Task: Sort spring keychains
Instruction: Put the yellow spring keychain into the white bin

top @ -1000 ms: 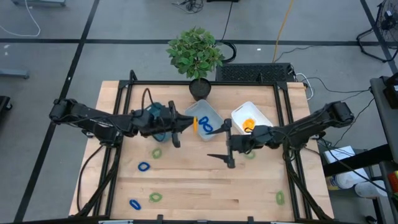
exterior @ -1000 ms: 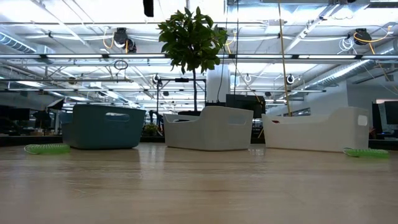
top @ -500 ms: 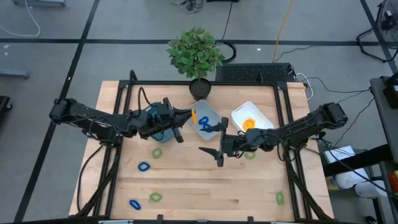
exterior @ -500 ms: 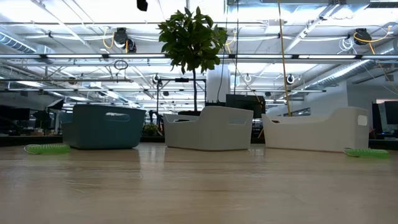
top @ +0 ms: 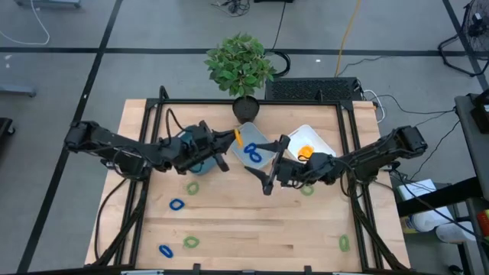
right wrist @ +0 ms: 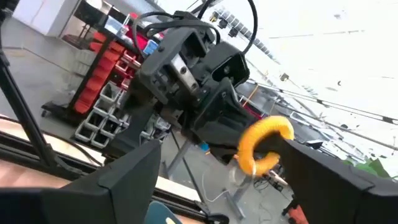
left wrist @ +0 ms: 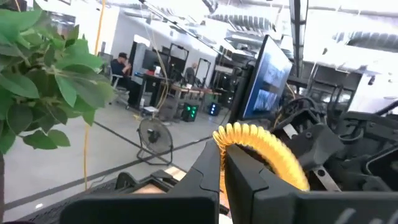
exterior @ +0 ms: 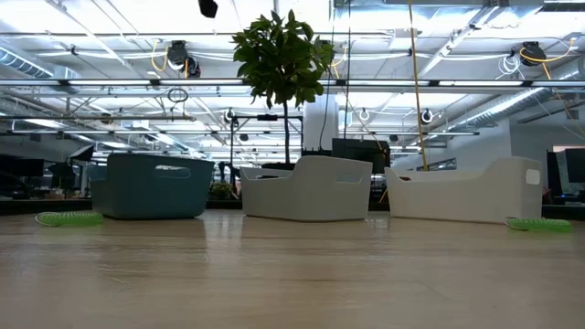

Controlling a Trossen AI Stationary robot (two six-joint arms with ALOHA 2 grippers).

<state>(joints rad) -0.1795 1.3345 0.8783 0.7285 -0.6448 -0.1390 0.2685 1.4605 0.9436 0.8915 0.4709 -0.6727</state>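
- My left gripper [top: 235,140] hangs above the left edge of the grey-blue bin [top: 263,143], its fingers [left wrist: 261,180] pinching an orange spring keychain [left wrist: 261,152].
- My right gripper [top: 273,164] faces it from just beside that bin, fingers [right wrist: 134,180] spread wide, the orange coil framed between them but apart from them.
- Three bins stand in a row: a teal bin [exterior: 151,185] largely hidden under my left arm, the grey-blue one, and a white bin [top: 320,142].
- A potted plant [top: 241,65] stands at the table's far edge behind the bins.
- The grey-blue bin holds blue keychains [top: 252,155]; I cannot tell their number. The white bin shows an orange keychain [top: 306,153].
- Loose on the table [top: 252,229] I count two blue coils [top: 176,205] and four green coils [top: 191,187], one half under my right arm.
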